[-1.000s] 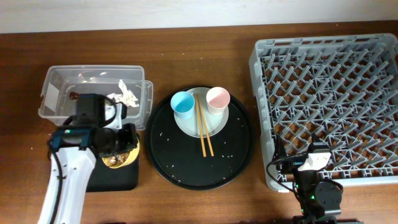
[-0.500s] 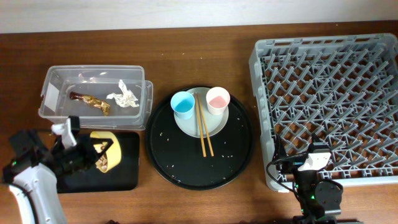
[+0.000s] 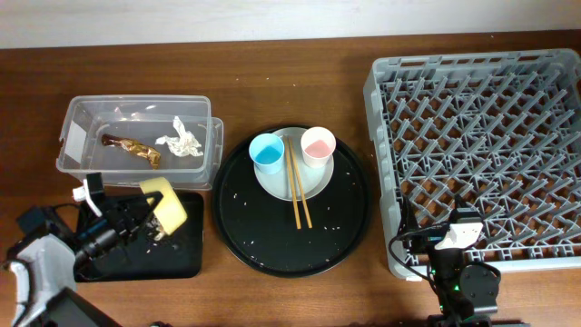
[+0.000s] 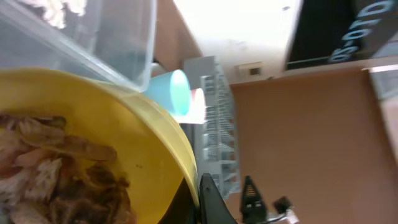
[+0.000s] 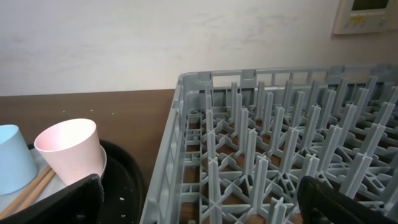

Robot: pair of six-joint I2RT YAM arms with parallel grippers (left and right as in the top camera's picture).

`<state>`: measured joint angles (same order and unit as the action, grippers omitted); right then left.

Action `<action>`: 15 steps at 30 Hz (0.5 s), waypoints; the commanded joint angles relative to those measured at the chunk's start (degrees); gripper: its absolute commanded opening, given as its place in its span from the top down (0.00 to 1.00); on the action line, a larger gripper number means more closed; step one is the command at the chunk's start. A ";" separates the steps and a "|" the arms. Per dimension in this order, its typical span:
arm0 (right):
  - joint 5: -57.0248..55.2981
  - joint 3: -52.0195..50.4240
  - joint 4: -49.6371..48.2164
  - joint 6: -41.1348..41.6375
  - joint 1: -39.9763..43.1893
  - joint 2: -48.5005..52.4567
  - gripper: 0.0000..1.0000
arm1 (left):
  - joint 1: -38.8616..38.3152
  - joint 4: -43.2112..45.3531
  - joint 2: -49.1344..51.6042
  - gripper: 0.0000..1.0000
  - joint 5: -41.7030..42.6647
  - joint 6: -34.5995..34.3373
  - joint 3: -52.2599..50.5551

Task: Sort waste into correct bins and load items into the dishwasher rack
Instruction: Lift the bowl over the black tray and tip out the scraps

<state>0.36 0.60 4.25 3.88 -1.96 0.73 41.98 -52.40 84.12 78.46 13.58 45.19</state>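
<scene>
My left gripper (image 3: 145,220) is shut on the rim of the yellow bowl (image 3: 166,203) and holds it tipped on its side over the shallow black tray (image 3: 172,259). In the left wrist view the bowl (image 4: 143,155) holds brownish food scraps (image 4: 56,174), with my finger (image 4: 211,200) on its rim. The clear tub (image 3: 77,123) holds the white tissue (image 3: 180,139) and the brown-gold wrapper (image 3: 132,148). The blue cup (image 3: 267,152), pink cup (image 3: 318,145) and chopsticks (image 3: 296,189) rest on the pale plate (image 3: 313,179). My right gripper (image 5: 199,205) is open and empty at the grey rack's (image 3: 481,154) front left corner.
The plate stands on a large round black tray (image 3: 272,245) flecked with rice grains, between the bins and the rack. The right wrist view shows the pink cup (image 5: 68,152), the blue cup (image 5: 11,160) and the rack's wall (image 5: 180,143) close ahead.
My left arm has drawn back toward the lower left, uncovering the tub. The yellow bowl has tipped further onto its side over the black tray. The right arm has not moved.
</scene>
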 commanded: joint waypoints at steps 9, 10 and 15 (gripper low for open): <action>6.71 19.37 13.09 3.06 0.09 5.31 0.02 | 0.57 1.42 4.17 1.00 11.74 -1.20 -0.15; 6.71 22.60 16.11 3.04 0.09 7.67 0.02 | 0.74 1.44 4.17 1.00 11.76 -2.21 -0.15; 6.73 44.00 34.29 3.04 0.09 25.92 0.02 | 2.58 1.40 4.17 1.00 11.76 -4.61 -0.13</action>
<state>6.50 33.26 32.27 6.11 -1.96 16.58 43.09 -51.11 87.94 88.18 11.42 45.19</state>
